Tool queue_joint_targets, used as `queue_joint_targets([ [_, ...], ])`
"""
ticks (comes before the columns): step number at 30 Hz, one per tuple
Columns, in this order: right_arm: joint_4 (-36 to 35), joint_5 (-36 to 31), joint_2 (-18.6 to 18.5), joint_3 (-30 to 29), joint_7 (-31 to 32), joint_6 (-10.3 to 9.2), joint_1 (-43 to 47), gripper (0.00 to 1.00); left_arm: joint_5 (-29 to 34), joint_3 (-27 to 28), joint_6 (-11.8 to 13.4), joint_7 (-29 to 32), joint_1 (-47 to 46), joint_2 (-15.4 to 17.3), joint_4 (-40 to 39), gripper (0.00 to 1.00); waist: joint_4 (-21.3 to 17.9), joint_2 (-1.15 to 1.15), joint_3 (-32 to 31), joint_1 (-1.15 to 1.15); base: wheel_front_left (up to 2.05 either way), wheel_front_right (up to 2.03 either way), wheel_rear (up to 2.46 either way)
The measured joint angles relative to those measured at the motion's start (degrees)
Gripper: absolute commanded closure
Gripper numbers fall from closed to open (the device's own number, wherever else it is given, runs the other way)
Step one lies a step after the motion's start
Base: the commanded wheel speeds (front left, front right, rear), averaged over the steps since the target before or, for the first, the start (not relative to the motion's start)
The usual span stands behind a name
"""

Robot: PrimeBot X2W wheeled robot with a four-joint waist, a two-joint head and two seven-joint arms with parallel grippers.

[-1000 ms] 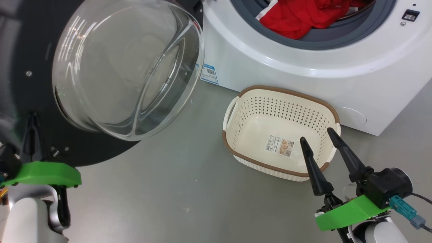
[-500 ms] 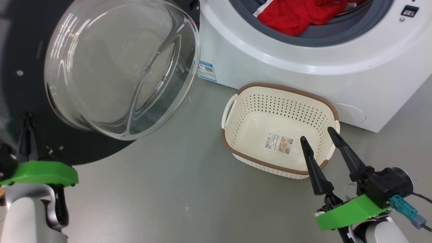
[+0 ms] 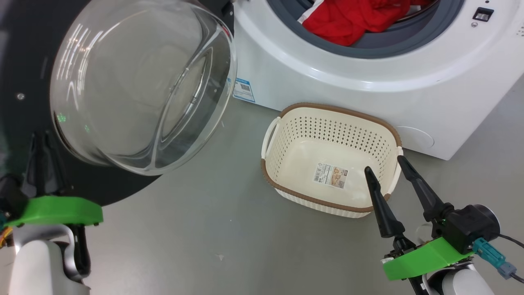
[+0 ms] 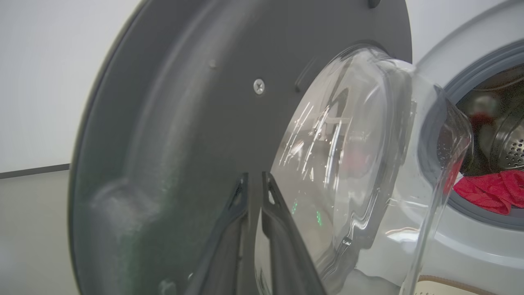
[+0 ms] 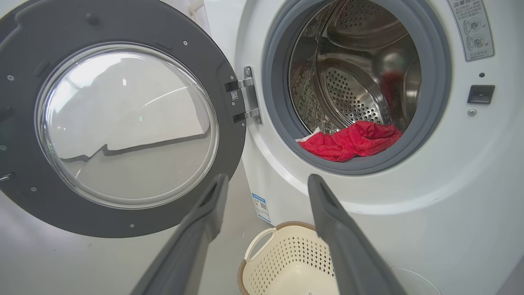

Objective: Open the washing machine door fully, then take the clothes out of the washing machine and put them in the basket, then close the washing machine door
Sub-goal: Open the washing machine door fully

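in the head view the washing machine door (image 3: 24,61) runs off the left edge, the clothes (image 3: 348,20) off the top; the left gripper (image 3: 42,138) blurs against it at lower left.

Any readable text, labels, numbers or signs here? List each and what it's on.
Nothing can be quoted; all print is too small.
Blue sticker on the washing machine front: print and a square code, unreadable.
Paper label on the basket bottom: barcode and print, unreadable.
Grey sticker on the machine's upper right front: characters and two pictograms, unreadable.
Small tag by the hinge: unreadable.
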Motion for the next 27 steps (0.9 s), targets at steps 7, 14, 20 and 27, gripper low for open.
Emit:
queue_joint_targets([
  [7, 0.90, 0.69, -0.01, -0.09, -1.14, 0.00, -0.04, 0.00, 0.81, -0.21, -0.34, 0.01, 3.91, -1.14, -7.56, 0.00, -1.30, 0.00, -0.89, 0.00, 0.00, 0.00, 0.00],
  [14, 1.99, 2.02, 0.00, -1.27, -2.63, 0.00, -0.05, 0.00, -1.19, -3.53, -0.75, 0.00, 8.38, -1.93, -17.26, 0.00, -3.47, 0.00, -2.06, 0.00, 0.00, 0.00, 0.00],
  [20, 2.64, 2.12, 0.03, -2.53, -3.46, 0.00, -0.05, 0.00, -4.10, -8.42, -2.57, 0.00, 11.43, -2.10, -22.86, 0.00, -6.17, 0.00, -2.93, 0.00, 0.00, 0.00, 0.00],
  [27, 2.98, 2.37, 0.11, -4.56, -3.81, 0.00, -0.03, 0.00, -7.36, -12.90, -4.05, 0.00, 13.86, -2.08, -23.90, 0.00, -10.50, 0.00, -3.78, 0.00, 0.00, 0.00, 0.00],
])
